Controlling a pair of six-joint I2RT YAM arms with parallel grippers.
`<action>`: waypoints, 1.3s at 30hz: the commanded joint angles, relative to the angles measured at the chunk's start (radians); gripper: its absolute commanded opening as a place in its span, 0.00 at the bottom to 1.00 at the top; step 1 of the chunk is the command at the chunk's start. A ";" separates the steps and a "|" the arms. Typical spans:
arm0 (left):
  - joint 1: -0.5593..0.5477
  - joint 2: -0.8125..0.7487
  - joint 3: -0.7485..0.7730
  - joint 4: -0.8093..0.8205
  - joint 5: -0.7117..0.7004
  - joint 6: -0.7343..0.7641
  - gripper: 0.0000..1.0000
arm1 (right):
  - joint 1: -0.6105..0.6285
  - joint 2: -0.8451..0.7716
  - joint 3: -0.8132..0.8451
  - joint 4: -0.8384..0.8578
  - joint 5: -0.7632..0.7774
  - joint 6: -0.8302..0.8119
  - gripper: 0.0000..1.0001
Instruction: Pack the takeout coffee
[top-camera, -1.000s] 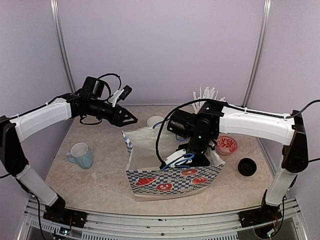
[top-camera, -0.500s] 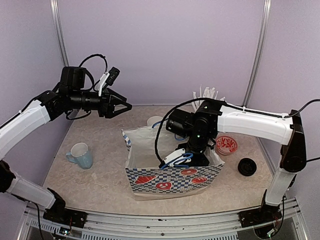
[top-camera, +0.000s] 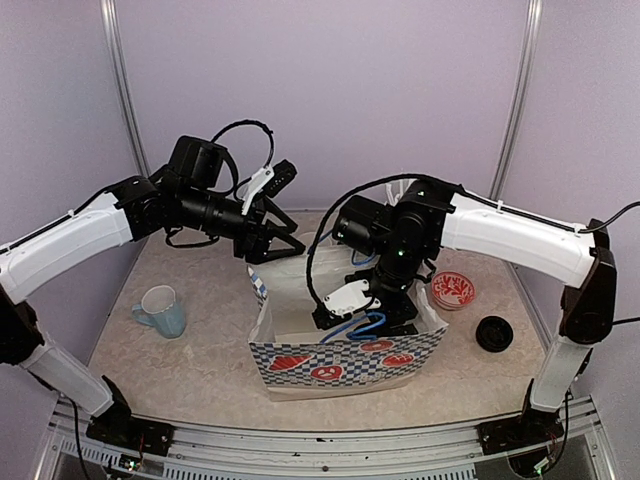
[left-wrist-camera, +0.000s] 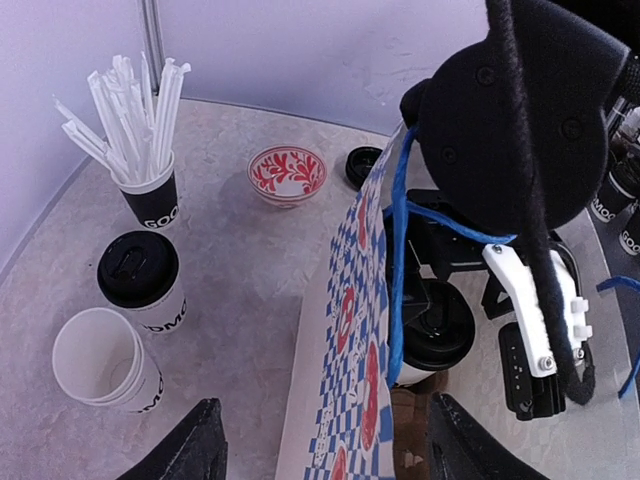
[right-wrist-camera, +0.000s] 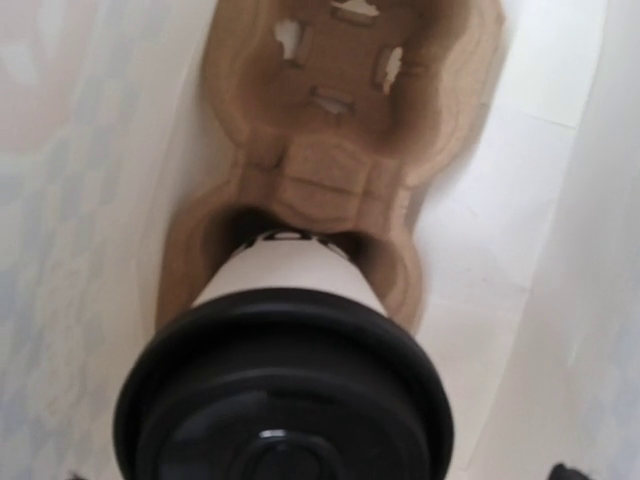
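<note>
A lidded white coffee cup (right-wrist-camera: 285, 390) stands in a brown pulp carrier (right-wrist-camera: 340, 100) at the bottom of the checkered paper bag (top-camera: 340, 365). My right gripper (top-camera: 365, 318) is down in the bag, open, its fingertips showing only at the bottom corners, wider apart than the lid. That cup also shows in the left wrist view (left-wrist-camera: 435, 325). My left gripper (top-camera: 283, 245) is open and empty over the bag's back left rim. Beyond the bag stand a second lidded cup (left-wrist-camera: 140, 280) and an open lidless cup (left-wrist-camera: 100, 360).
A black-banded cup of white straws (left-wrist-camera: 140, 190) stands beyond the bag; a red patterned bowl (top-camera: 455, 290) and a loose black lid (top-camera: 494, 333) lie right of the bag. A light-blue mug (top-camera: 162, 310) sits at the left. The bag's blue handle (left-wrist-camera: 400, 260) hangs by the right gripper.
My left arm has swung up and out to the left, then back right over the bag's back left rim. My right gripper has lifted slightly inside the bag.
</note>
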 joint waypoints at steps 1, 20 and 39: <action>-0.024 0.065 0.081 -0.028 -0.011 0.040 0.65 | -0.005 -0.015 0.013 -0.036 -0.025 -0.002 0.99; -0.062 0.207 0.222 -0.122 0.039 0.067 0.02 | -0.002 -0.091 0.244 -0.041 0.030 -0.032 0.99; -0.271 -0.075 -0.020 -0.001 -0.117 -0.025 0.00 | -0.424 -0.415 0.104 0.193 0.188 -0.155 0.99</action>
